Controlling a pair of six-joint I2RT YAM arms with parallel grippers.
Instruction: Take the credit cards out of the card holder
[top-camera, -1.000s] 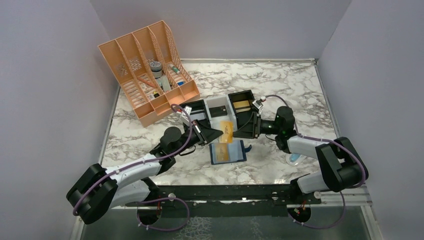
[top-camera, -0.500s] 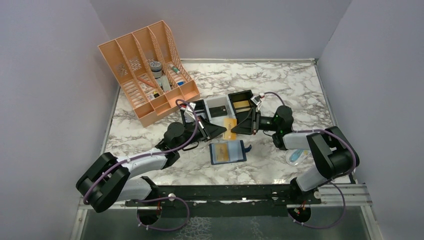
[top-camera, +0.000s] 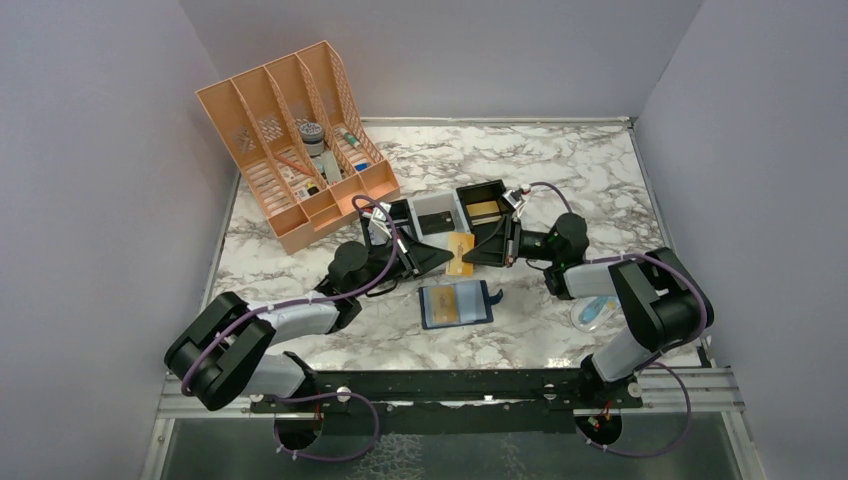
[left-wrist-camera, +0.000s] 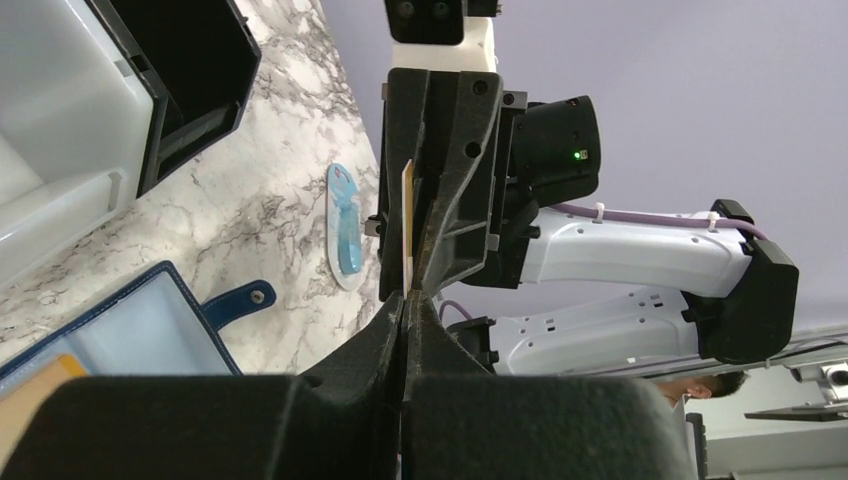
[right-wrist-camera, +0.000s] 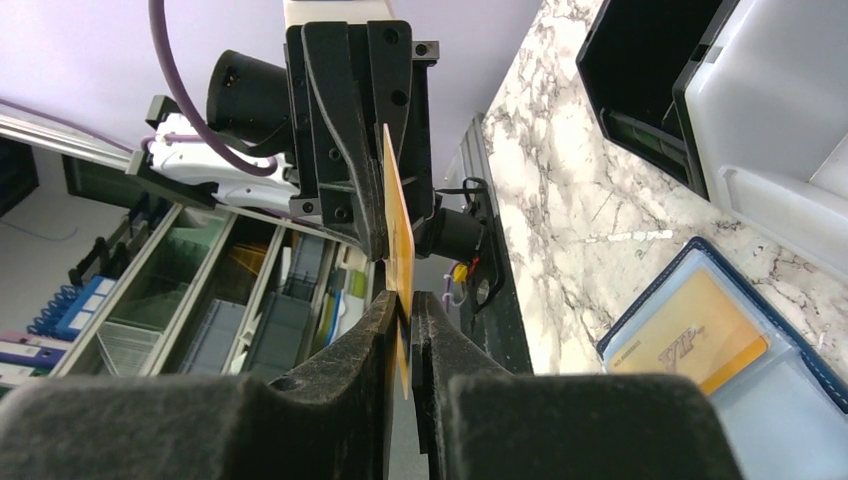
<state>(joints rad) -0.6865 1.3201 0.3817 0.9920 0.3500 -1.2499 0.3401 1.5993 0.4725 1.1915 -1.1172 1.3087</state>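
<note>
A gold-tan credit card (top-camera: 460, 254) is held flat above the table, between my two grippers. My left gripper (top-camera: 446, 259) is shut on its left end; the card (left-wrist-camera: 407, 215) sticks straight out of those closed tips (left-wrist-camera: 405, 296). From the right, my right gripper (top-camera: 477, 250) has its fingers pressed to both faces of the same card (right-wrist-camera: 395, 220), so it is shut on it (right-wrist-camera: 403, 298). The navy card holder (top-camera: 432, 312) lies open on the table just in front, with another gold card (top-camera: 460, 303) in its blue-grey pocket (right-wrist-camera: 790, 400).
An orange slotted file rack (top-camera: 295, 140) stands at the back left. Black and white box trays (top-camera: 436, 212) sit just behind the grippers, one with a gold card (top-camera: 484, 210) in it. A small blue and white object (top-camera: 592, 312) lies on the marble at the right.
My right gripper has closed onto the card that my left gripper holds. Both grippers and the card have shifted slightly away from the card holder, toward the trays.
</note>
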